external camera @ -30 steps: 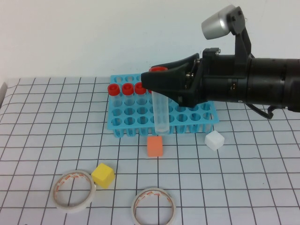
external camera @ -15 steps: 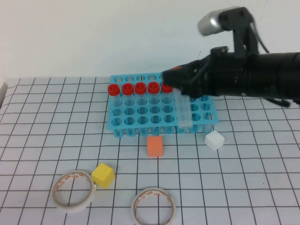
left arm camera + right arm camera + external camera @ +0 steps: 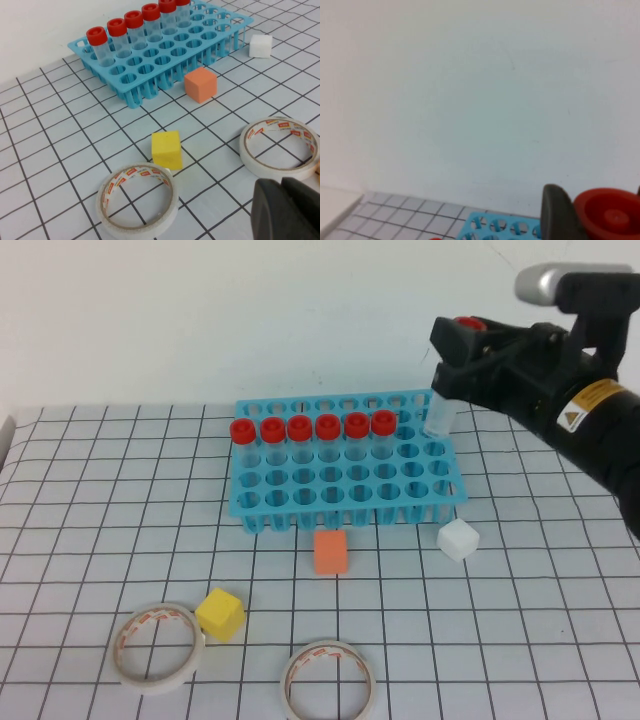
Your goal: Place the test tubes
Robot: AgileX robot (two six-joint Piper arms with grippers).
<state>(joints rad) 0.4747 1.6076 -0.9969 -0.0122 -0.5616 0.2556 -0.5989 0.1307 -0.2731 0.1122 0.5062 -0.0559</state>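
A blue test-tube rack (image 3: 350,512) stands mid-table with several red-capped tubes (image 3: 314,435) in one row near its back. My right gripper (image 3: 452,348) hangs above the rack's back right corner, shut on another clear tube (image 3: 440,416) just below its red cap (image 3: 467,324); the tube points down, its tip over the rack's corner holes. The right wrist view shows that cap (image 3: 610,216) beside one finger (image 3: 557,215), with the rack (image 3: 490,225) below. The left gripper (image 3: 281,186) is shut and empty, low over the near table, facing the rack (image 3: 80,47) and its tubes (image 3: 135,25).
In front of the rack lie an orange cube (image 3: 330,552) and a white cube (image 3: 457,539). Nearer me sit a yellow cube (image 3: 220,614) and two tape rolls (image 3: 125,640) (image 3: 290,680). A white wall rises behind the table.
The right gripper has carried the tube from over the rack's front middle to the right and up, to above its back right corner. More of the capped row now shows.
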